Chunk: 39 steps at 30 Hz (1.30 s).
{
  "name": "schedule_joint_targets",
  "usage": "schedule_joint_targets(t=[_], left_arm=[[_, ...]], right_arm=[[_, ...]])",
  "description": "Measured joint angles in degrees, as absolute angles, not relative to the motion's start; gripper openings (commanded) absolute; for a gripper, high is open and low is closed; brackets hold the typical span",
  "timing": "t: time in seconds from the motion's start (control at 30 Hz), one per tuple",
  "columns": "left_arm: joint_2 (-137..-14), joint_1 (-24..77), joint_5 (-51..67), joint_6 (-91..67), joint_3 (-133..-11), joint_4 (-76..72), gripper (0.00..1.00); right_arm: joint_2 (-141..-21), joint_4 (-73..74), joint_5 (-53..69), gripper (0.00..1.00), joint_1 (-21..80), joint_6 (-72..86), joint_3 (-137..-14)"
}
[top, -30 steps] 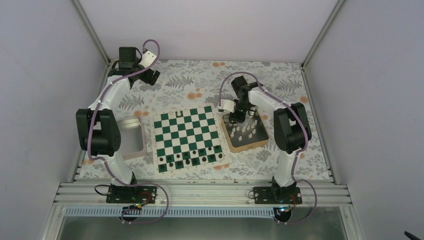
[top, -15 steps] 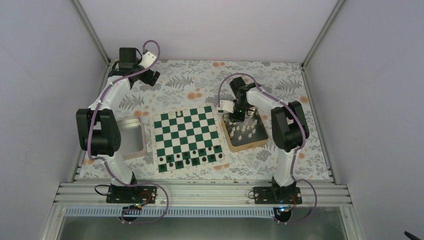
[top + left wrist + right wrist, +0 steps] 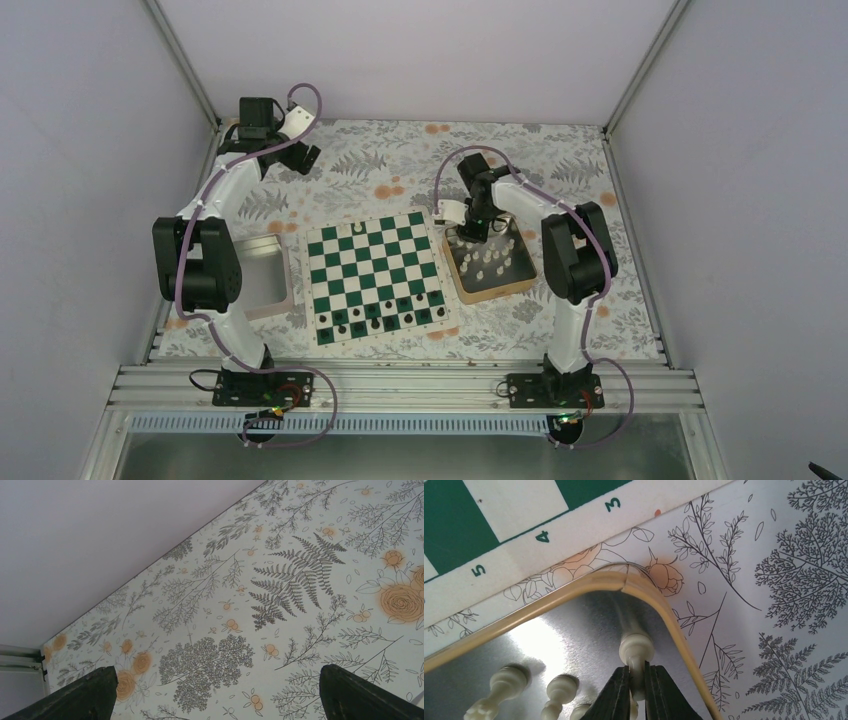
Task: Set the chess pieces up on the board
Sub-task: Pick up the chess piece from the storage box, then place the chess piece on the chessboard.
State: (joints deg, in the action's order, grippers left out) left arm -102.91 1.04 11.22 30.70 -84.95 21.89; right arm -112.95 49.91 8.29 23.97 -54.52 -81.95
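The green and white board (image 3: 375, 276) lies mid-table, with small dark figures along its near rows; its numbered border (image 3: 544, 536) shows in the right wrist view. Several cream chess pieces (image 3: 490, 262) stand in a tan tin (image 3: 520, 285) to the board's right. My right gripper (image 3: 468, 232) is at the tin's far left corner, and in the right wrist view this gripper (image 3: 637, 680) is shut on one cream piece (image 3: 636, 650) by its stem, just inside the tin's corner. My left gripper (image 3: 300, 160) is open and empty at the far left, over the patterned cloth (image 3: 250, 605).
A grey square tray (image 3: 262, 277) sits left of the board. Other cream pieces (image 3: 506, 680) stand beside the held one inside the tin's rim (image 3: 574, 587). Enclosure walls run close on the left, back and right.
My right gripper has shifted slightly toward the tin's far left corner. The left arm has not moved.
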Motion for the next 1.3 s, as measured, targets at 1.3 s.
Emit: schedule_joint_targets(t=[1.3], left_arm=[[-97.27,-13.30,17.63,37.01,-80.14,22.85,1.00]], right_arm=[[-134.63,62.92,2.26,0.03,45.04,-54.74,-132.51]])
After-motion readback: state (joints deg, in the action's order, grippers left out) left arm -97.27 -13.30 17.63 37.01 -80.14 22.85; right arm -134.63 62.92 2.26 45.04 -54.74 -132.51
